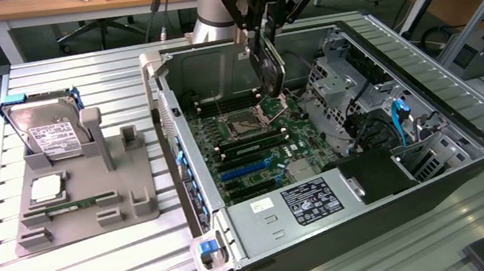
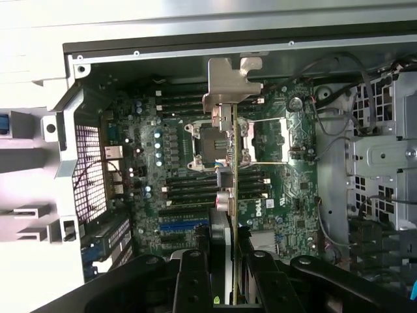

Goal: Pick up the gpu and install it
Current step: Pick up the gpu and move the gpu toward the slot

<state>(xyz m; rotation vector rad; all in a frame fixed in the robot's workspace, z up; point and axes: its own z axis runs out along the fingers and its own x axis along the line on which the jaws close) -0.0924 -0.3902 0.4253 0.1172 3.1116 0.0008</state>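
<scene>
Gpu (image 1: 271, 70) pinched in gripper (image 1: 264, 29), hanging over open case

Exterior view: the gripper sits above the far half of the open computer case (image 1: 161, 97). Its jaws are closed partway onto the gpu and clamp the card's near end. The card is held on edge, long side roughly level, well above the motherboard (image 1: 294, 144). It is not seated in any slot. From this side it reads as a thin, dark, slightly glossy plate. On the exterior view's left, well apart from the case, a grey fixture (image 1: 135, 202) carries the hard drive (image 1: 52, 133) and RAM stick (image 1: 72, 206).

Wrist view: the black fingers (image 2: 194, 277) flank the card on both faces. The gpu (image 2: 233, 189) shows edge-on as a thin green-yellow line running away from the gripper (image 2: 232, 280). The silver bracket (image 2: 229, 85) is at the end away from the gripper. The motherboard (image 2: 287, 195) lies beneath it, and the blue slots (image 2: 182, 226) are off to one side of the card's line.

Handling, as a judgement: the card is light and stiff but fragile. The board tolerates little bending, and the contact edge and small parts damage easily. The best hold is flat across both faces near the top edge, clear of the connector edge and bracket. The smooth cooler face may slip under side load, so the grip needs to stay square.
</scene>
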